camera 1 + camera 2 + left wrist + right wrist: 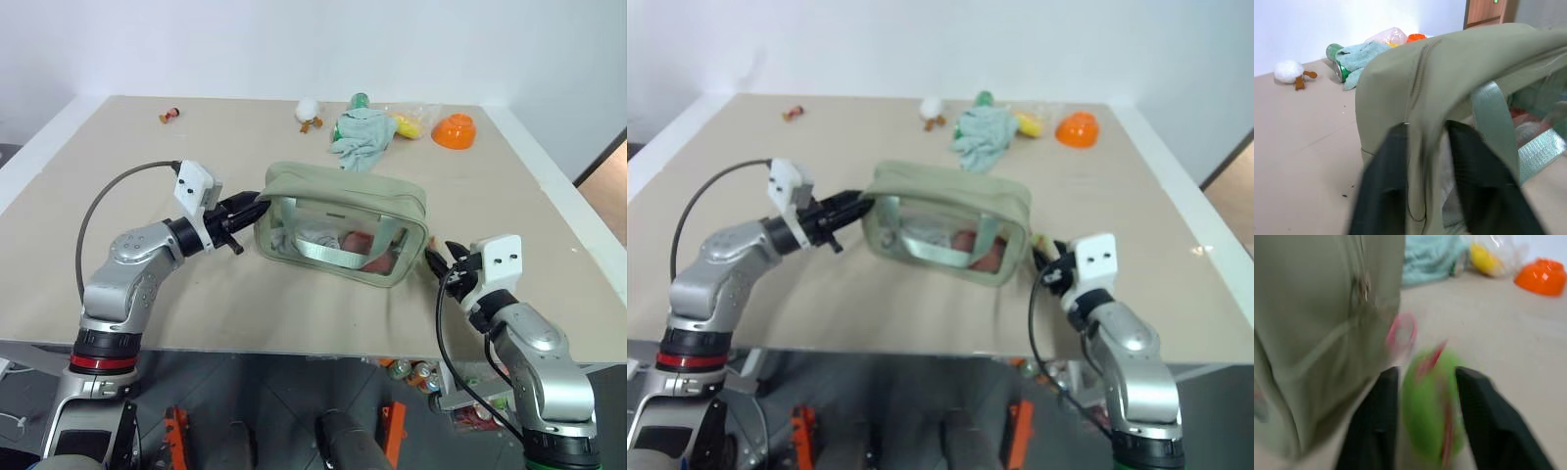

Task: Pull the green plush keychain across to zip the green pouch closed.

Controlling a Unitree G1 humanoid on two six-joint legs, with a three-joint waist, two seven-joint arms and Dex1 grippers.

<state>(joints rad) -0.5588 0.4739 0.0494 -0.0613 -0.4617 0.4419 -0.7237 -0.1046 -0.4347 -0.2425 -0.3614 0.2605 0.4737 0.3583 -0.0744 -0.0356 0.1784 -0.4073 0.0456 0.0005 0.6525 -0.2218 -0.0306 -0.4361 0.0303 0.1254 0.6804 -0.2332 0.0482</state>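
Right gripper (1422, 396): we see its two black fingers spread, with the green plush keychain (1431, 406) lying between them; the blur leaves us unsure whether the pads touch it.
Green plush keychain: we find it just past the right end of the green pouch (341, 223), with a pinkish ring (1401, 332) beyond it leading toward the pouch's end wall.
Left gripper (1425, 161): we see its fingers closed, one on each side of the fabric at the pouch's left end; they are pinching the cloth.
Green pouch: we see it standing on the table (118, 176) between the two grippers, its clear window side facing us and a pale green strap (1493, 112) across it.
Beyond the pouch: we note a pale mint cloth (361, 137) past the left jaws, with a green can (1334, 53) touching it.
Farther right: we see an orange bowl (455, 129) and a yellow toy (409, 124).
Farther left: we see a white plush toy (309, 111) and a small red object (170, 117), well apart.
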